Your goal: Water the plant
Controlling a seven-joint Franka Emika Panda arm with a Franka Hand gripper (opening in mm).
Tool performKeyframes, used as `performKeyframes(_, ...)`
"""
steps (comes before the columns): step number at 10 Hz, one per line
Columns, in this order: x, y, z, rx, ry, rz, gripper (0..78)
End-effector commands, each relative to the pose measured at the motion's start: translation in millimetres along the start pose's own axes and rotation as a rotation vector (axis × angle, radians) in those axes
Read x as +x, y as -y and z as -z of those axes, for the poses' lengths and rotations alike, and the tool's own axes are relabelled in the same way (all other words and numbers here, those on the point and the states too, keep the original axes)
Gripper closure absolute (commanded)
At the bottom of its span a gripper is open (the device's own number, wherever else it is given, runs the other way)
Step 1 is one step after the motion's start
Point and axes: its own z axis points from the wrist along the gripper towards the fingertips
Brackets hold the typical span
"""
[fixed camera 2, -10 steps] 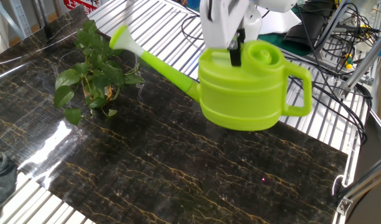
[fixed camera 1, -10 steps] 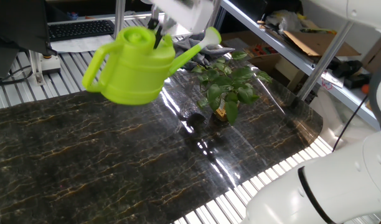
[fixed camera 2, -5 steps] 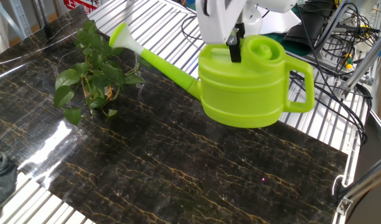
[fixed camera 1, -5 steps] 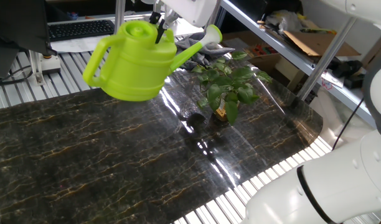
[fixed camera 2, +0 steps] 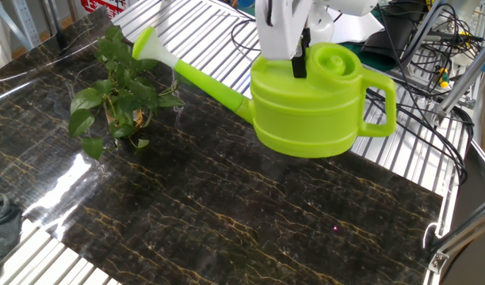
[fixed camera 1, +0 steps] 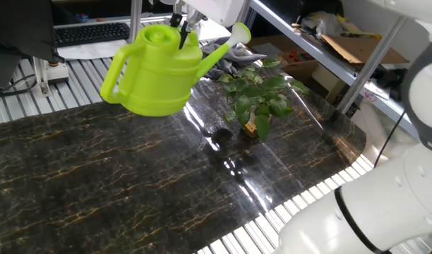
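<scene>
The plant [fixed camera 1: 257, 95] with broad dark green leaves and a yellow-orange tag at its base lies on the dark marble table top [fixed camera 1: 131, 183]; it also shows in the other fixed view [fixed camera 2: 116, 87]. My gripper [fixed camera 1: 182, 32] is shut on the top rim of the lime-green watering can [fixed camera 1: 159, 70] and holds it in the air. In the other fixed view my gripper [fixed camera 2: 298, 63] grips the watering can [fixed camera 2: 310, 103] from above. The spout's rose [fixed camera 2: 144, 45] hangs just above the plant's near edge.
A keyboard [fixed camera 1: 92, 32] lies behind the table. A metal frame with cardboard boxes [fixed camera 1: 350, 42] stands to the right. Cables [fixed camera 2: 433, 47] lie on the slatted bench. A grey cloth [fixed camera 2: 1, 222] lies at the table edge.
The can has risen slightly and shifted toward the plant. Its spout end now sits higher and closer over the leaves.
</scene>
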Motion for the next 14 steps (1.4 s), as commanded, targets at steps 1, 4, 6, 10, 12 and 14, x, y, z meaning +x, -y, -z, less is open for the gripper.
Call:
performKeyframes(1, -1.8, -6.5, 40.1, 0.073, -0.104, -0.059, 76.4)
performKeyframes(4, -13.9, -7.4, 62.0, 0.085, -0.121, -0.06, 76.4)
performKeyframes(6, -17.0, -9.0, 65.8, 0.089, -0.148, -0.066, 76.4)
performKeyframes(10, -16.4, -12.7, 62.2, 0.071, -0.177, -0.08, 76.4)
performKeyframes(12, -17.6, -11.5, 63.5, 0.061, -0.177, -0.089, 76.4)
performKeyframes(14, -22.2, -12.2, 69.2, 0.059, -0.181, -0.083, 76.4)
